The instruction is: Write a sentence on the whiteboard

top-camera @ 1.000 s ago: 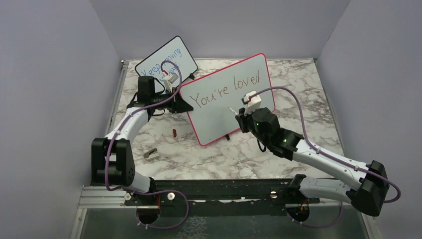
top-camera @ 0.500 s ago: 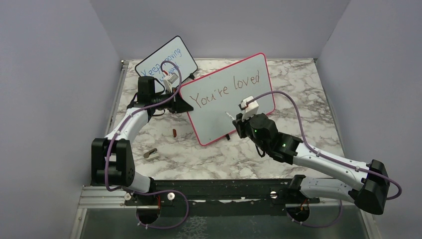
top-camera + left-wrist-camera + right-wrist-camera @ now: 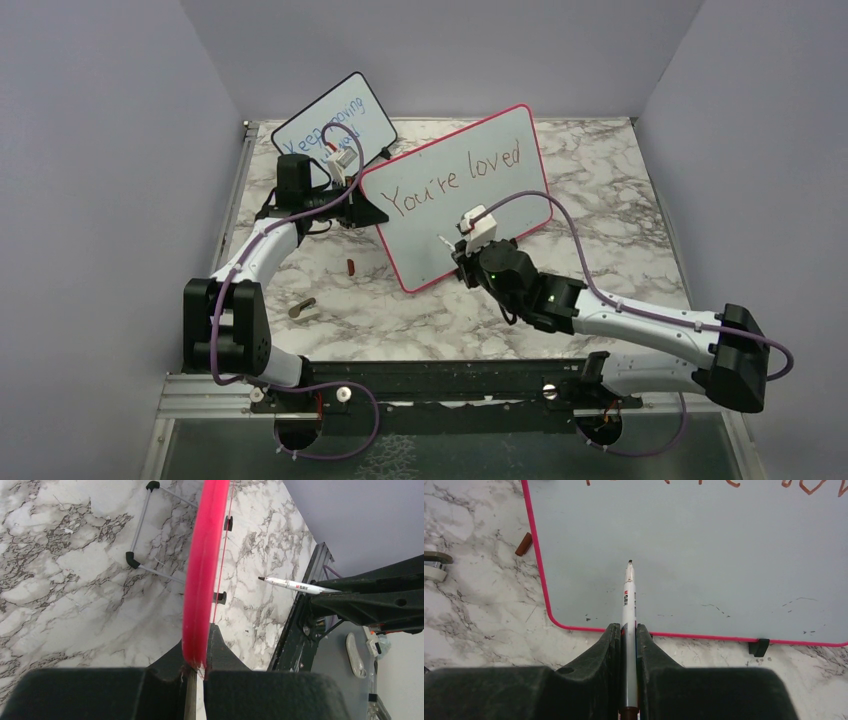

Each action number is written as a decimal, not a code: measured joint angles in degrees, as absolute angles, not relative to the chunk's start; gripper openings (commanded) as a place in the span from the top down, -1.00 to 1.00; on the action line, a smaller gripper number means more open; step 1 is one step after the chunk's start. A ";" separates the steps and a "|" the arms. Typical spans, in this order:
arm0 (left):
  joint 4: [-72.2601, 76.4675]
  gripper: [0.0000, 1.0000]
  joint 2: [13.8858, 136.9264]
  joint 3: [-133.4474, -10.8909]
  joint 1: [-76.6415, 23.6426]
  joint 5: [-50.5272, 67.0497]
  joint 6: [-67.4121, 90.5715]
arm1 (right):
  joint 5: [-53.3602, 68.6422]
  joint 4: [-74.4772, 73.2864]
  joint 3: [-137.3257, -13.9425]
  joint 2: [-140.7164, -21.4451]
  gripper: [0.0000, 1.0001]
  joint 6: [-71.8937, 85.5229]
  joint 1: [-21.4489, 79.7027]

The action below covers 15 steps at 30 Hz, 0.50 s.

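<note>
The red-pink framed whiteboard stands tilted on the marble table. It bears the brownish-red words "You're loved"; its lower half is blank. My left gripper is shut on the board's left edge, seen as a red-pink frame between the jaws. My right gripper is shut on a white marker. The marker's tip points at the blank lower left area of the board and looks just off its surface. The marker also shows in the left wrist view.
A smaller black-framed board with blue writing stands behind the left arm. A brownish-red marker cap lies on the table left of the whiteboard, also in the right wrist view. A small grey object lies nearer the left arm's base.
My right gripper has moved with the marker down and to the left, from the blank area below the writing to the blank lower left part of the board. The left arm has not moved.
</note>
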<state>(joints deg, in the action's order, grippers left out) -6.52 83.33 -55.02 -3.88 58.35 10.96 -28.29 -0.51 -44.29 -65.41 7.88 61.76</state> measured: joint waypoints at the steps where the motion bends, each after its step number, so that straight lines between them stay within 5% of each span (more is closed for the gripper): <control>1: -6.44 1.00 83.31 -54.96 -3.88 58.35 11.11 | -28.69 -0.47 -44.49 -66.02 0.99 7.62 62.15; 15: -5.61 1.00 82.91 -54.50 -3.88 57.98 12.08 | -34.52 1.21 -46.15 -72.38 0.99 4.64 65.06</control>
